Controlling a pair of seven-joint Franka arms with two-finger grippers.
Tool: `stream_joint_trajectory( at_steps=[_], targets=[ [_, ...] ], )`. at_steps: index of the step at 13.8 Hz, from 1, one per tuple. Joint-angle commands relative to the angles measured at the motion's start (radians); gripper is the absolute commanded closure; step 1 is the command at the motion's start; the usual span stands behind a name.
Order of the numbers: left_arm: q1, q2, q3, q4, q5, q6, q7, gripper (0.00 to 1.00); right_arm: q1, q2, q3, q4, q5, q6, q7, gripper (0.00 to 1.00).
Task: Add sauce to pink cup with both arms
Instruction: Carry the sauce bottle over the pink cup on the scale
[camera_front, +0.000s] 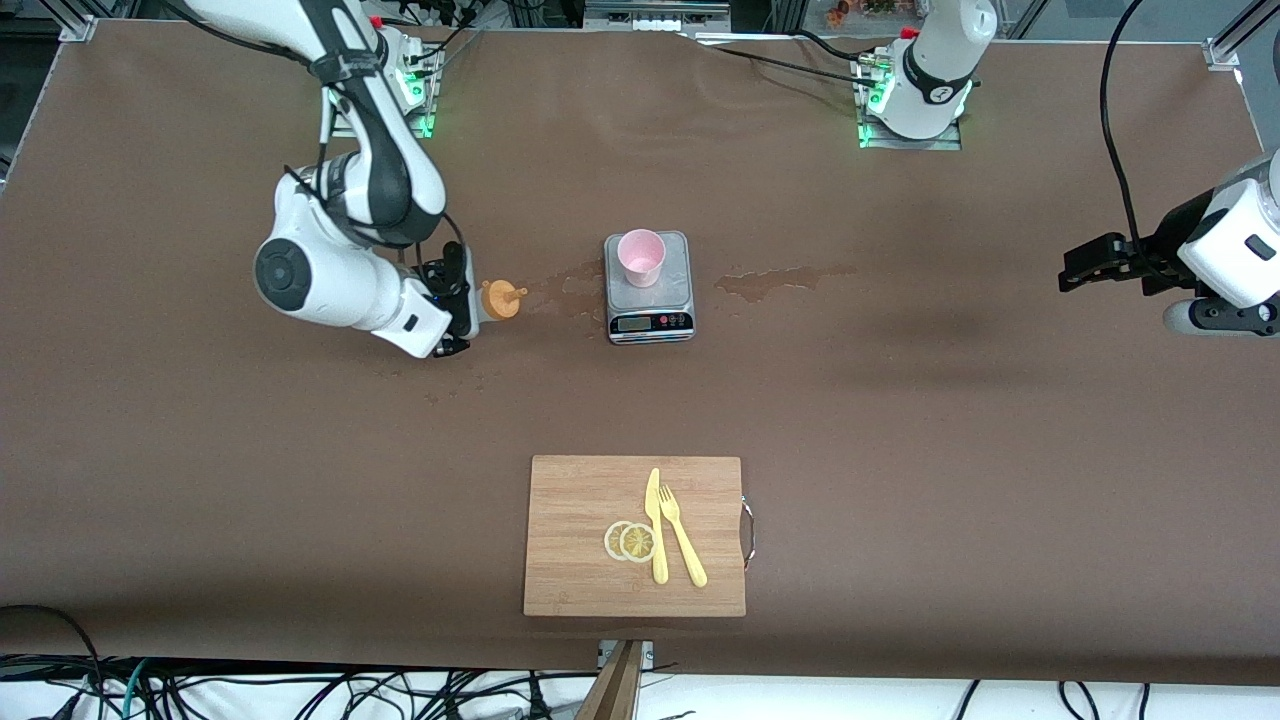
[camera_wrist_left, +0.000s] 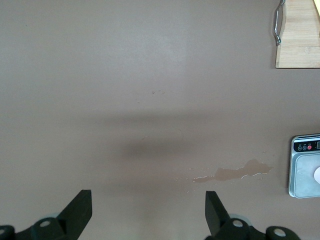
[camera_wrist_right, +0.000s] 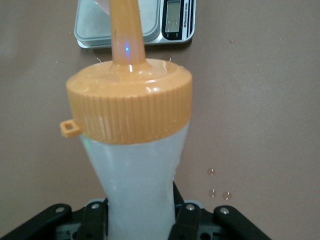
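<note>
So the right gripper (camera_wrist_right: 141, 220) has its jaws clamped on the lower body of the sauce bottle (camera_wrist_right: 137, 175), and the wrist view shows the translucent whitish plastic pinching in where they squeeze. That says it's soft and thin-walled, so I'd guess it's light and any extra grip pushes sauce out. The ribbed orange cap (camera_wrist_right: 131, 107) is the stiff part, with a little tab on its side and a tapered nozzle (camera_wrist_right: 124, 30) pointing at the scale. It looks wet and glossy, and there are droplets on the table (camera_front: 900, 420) next to it, so probably slippery. Holding low on the body seems right for squeezing, but I'd watch for it sliding.

In the front view the bottle sits tipped over on its side in the grip, beside the scale toward the right arm's end of the table, nozzle aimed at the cup.

The pink cup (camera_front: 641, 257) stands upright on the steel scale (camera_front: 649, 290), a smooth, slightly tapered plastic tumbler. It looks light enough to tip if bumped. There are wet smears on the brown matte table on both sides of the scale.

The left gripper (camera_wrist_left: 148, 210) hangs over bare table at the left arm's end, jaws spread wide with nothing in them, just waiting.

Nearer the front camera there's a wooden cutting board (camera_front: 580, 520) with a metal handle, a yellow plastic knife (camera_front: 655, 525), a fork (camera_front: 683, 540) and two lemon slices (camera_front: 630, 541).
</note>
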Motion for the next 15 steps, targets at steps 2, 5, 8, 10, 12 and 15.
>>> stream_joint_trajectory(
  at_steps=[2, 5, 8, 10, 12, 15],
  targets=[
    [0.000, 0.012, 0.001, 0.030, -0.005, -0.019, 0.019, 0.00, 0.051, -0.018, 0.004, 0.025, -0.145, -0.012, 0.173, 0.94],
    [-0.001, 0.012, 0.001, 0.030, -0.005, -0.019, 0.019, 0.00, 0.080, -0.017, 0.051, 0.037, -0.250, -0.016, 0.300, 0.94],
    [-0.001, 0.012, 0.001, 0.030, -0.005, -0.019, 0.019, 0.00, 0.117, -0.009, 0.090, 0.058, -0.336, -0.050, 0.420, 0.94],
    [0.000, 0.012, 0.001, 0.030, -0.007, -0.019, 0.021, 0.00, 0.129, -0.003, 0.120, 0.074, -0.385, -0.072, 0.480, 0.94],
    [0.003, 0.012, 0.002, 0.030, -0.007, -0.019, 0.022, 0.00, 0.140, 0.003, 0.136, 0.080, -0.420, -0.089, 0.522, 0.94],
    [0.005, 0.012, 0.002, 0.030, -0.007, -0.019, 0.022, 0.00, 0.148, 0.005, 0.160, 0.080, -0.466, -0.099, 0.565, 0.94]
  ],
)
